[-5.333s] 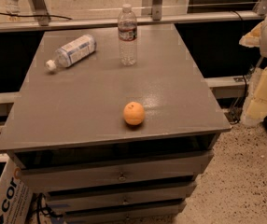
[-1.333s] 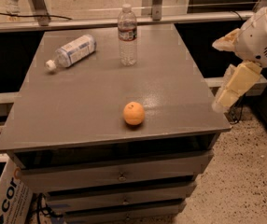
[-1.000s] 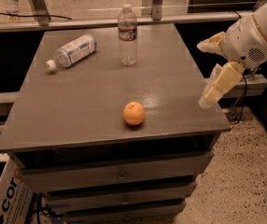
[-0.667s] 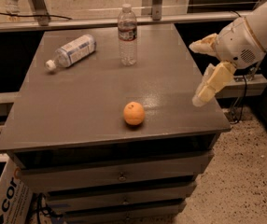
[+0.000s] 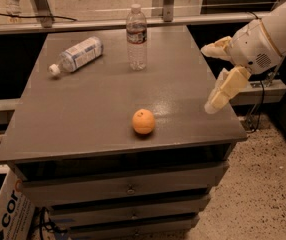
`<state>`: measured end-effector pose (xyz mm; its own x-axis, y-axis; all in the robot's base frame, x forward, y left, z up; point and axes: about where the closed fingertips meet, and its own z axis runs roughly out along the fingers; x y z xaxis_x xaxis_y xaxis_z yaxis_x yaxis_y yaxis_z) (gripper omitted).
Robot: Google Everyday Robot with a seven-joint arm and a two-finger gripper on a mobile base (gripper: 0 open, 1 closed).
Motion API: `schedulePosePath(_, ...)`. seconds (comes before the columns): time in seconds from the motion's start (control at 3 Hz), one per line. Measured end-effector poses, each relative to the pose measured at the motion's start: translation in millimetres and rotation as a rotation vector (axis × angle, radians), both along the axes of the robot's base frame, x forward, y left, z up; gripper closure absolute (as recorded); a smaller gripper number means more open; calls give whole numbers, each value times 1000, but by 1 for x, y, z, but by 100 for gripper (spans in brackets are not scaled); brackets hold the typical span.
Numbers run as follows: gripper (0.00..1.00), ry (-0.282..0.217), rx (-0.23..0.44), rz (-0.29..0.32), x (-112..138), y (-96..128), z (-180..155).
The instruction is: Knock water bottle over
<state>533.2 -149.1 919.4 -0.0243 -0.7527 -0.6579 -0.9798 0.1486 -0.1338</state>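
Observation:
The water bottle (image 5: 136, 38) stands upright at the far middle of the grey table (image 5: 88, 114). It is clear ribbed plastic with a white cap and a narrow dark red-and-white label band. My gripper (image 5: 207, 79) hangs over the table's right edge, well to the right of the bottle and nearer the front. Its two cream fingers (image 5: 226, 88) are spread apart and hold nothing.
A second bottle (image 5: 77, 54) with a large white and light-blue label lies on its side at the far left. An orange (image 5: 143, 122) sits near the front middle. Drawers (image 5: 128, 188) are below the tabletop. A metal rail (image 5: 108, 23) runs behind the table.
My arm has come in from the right, and the gripper has moved left over the table's right edge. The bottles and the orange have not moved.

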Motion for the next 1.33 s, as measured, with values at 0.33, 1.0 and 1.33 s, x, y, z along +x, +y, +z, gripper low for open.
schedulePosePath(0.33, 0, 0, 0, 0, 0, 0, 0)
schedulePosePath(1.0, 0, -105, 139, -146, 49, -9, 10)
schedulePosePath(1.33, 0, -134, 259, -220, 92, -10, 0)
